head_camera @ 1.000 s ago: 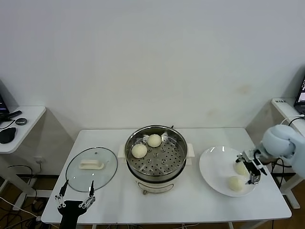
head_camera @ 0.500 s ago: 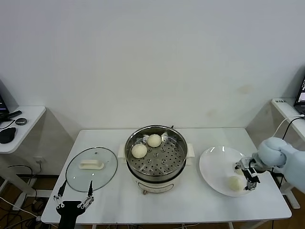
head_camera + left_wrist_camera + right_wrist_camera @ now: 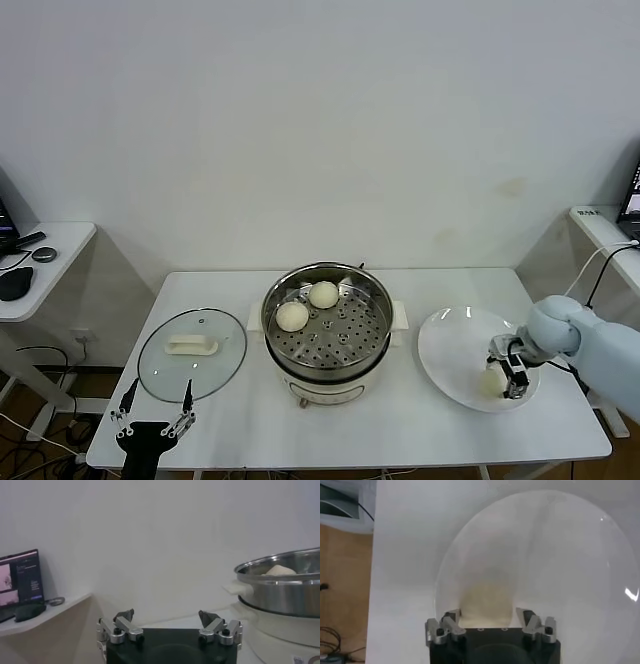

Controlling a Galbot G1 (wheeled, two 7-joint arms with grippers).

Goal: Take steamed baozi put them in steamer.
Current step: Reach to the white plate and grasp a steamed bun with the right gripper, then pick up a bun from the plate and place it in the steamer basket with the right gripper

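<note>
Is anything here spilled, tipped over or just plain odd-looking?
Nothing stands out. Two baozi sit in the upright steamer, the glass lid lies flat beside it, and the right gripper straddles a baozi on the white plate. The left gripper waits at the table's front edge.

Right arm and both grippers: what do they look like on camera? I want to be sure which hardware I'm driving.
The right arm has a smooth, rounded, pale blue-white shell, with a black cable looping beside it. The right gripper has a black body with silver metal finger brackets, bolts and dark tips. The left gripper is the same build: black base, silver brackets, thin dark fingers. No markings are readable on either.
</note>
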